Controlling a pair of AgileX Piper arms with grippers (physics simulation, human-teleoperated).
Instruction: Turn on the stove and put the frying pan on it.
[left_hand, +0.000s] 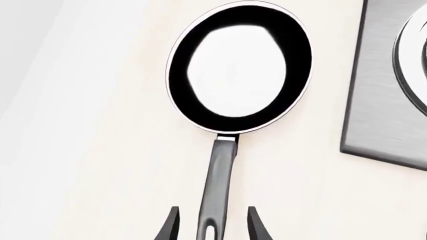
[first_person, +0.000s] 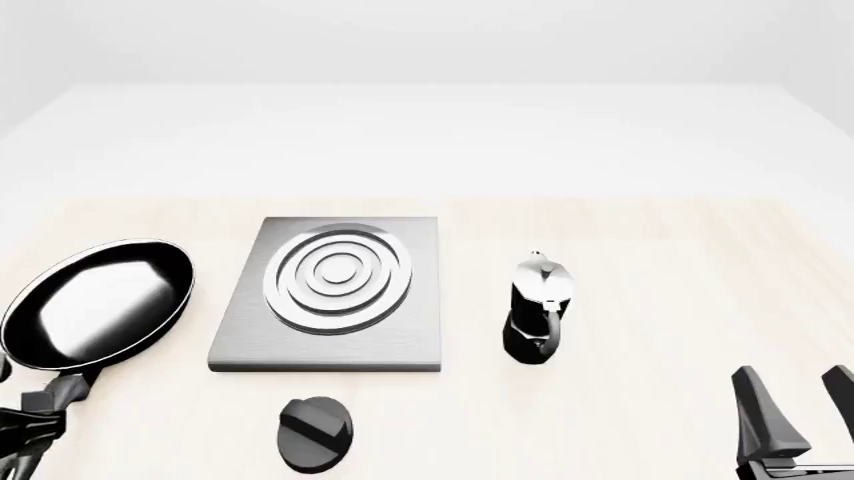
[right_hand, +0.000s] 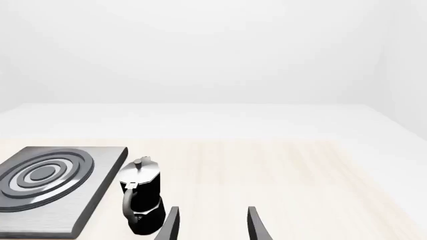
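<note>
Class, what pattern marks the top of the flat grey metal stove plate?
Concentric silver rings, clearest in the front view.

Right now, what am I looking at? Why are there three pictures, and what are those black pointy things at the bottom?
It's a computer-made scene of a robot with two arms at a table. The pointy things are its grippers, like pinching fingers. The front picture comes from a camera above, behind the arms. The other two come from small cameras riding on each arm, looking along its fingers.

On the table sit a grey stove, its round black knob, a frying pan and a little coffee pot.

The left gripper is open, with a finger on each side of the pan's handle, but not squeezing it. The right gripper is open too, holding nothing, near the coffee pot.
</note>
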